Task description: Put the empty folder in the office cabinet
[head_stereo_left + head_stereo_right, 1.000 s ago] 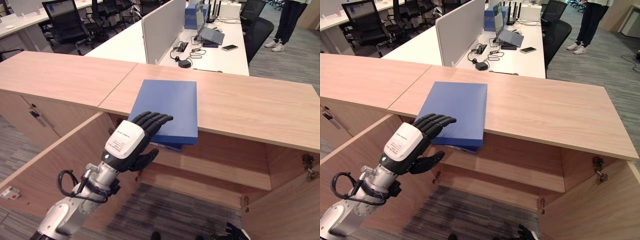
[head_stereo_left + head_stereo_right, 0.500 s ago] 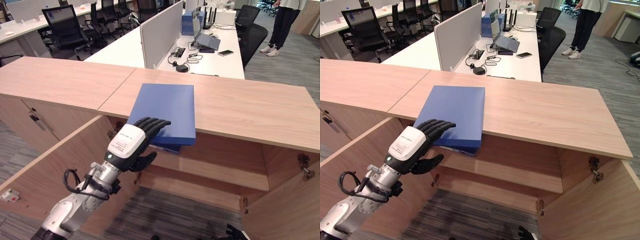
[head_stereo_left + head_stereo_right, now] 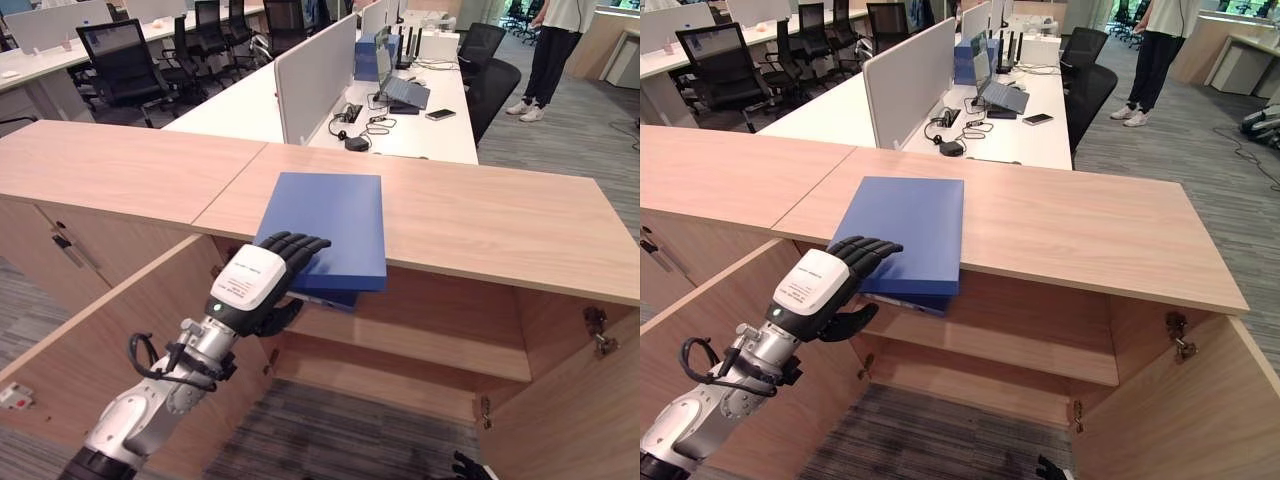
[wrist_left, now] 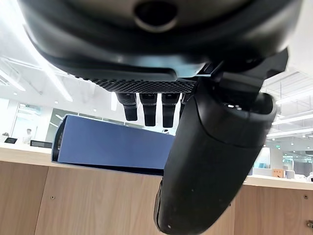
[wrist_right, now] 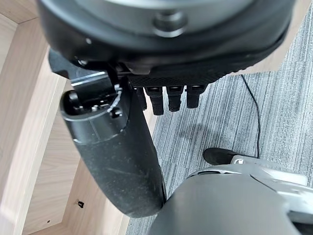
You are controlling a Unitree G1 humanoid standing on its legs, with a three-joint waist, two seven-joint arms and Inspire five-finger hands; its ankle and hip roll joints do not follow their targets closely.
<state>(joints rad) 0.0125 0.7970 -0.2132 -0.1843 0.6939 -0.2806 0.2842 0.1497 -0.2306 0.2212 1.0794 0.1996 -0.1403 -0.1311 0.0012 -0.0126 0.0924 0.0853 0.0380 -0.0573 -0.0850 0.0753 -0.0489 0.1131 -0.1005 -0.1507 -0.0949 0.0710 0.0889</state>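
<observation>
- Open-plan office: a long wooden cabinet top (image 3: 480,215) spans the foreground, with white desks (image 3: 300,105), a grey divider screen (image 3: 315,65) and black chairs (image 3: 125,65) behind it toward 12 o'clock.
- Two blue folders lie stacked on the cabinet top, their near edges jutting over the front lip above the open office cabinet (image 3: 430,330).
- One person (image 3: 552,50) stands at about 1 o'clock, far back; one laptop (image 3: 398,85) and one phone (image 3: 438,114) sit on the desk.
- Compared with a second ago, the left hand (image 3: 262,285) sits slightly lower against the top folder's near edge, and the whole view has tilted, so the camera moved.
- Top folder: plain blue, thin, rectangular, closed, with a darker spine edge facing forward.
- Left hand: fingers (image 3: 300,245) nearly straight over the top folder's near corner at 7 o'clock, thumb beneath, pinching it.
- Right hand (image 5: 122,161): fingers relaxed and straight, holding nothing, over grey carpet (image 5: 274,107).
</observation>
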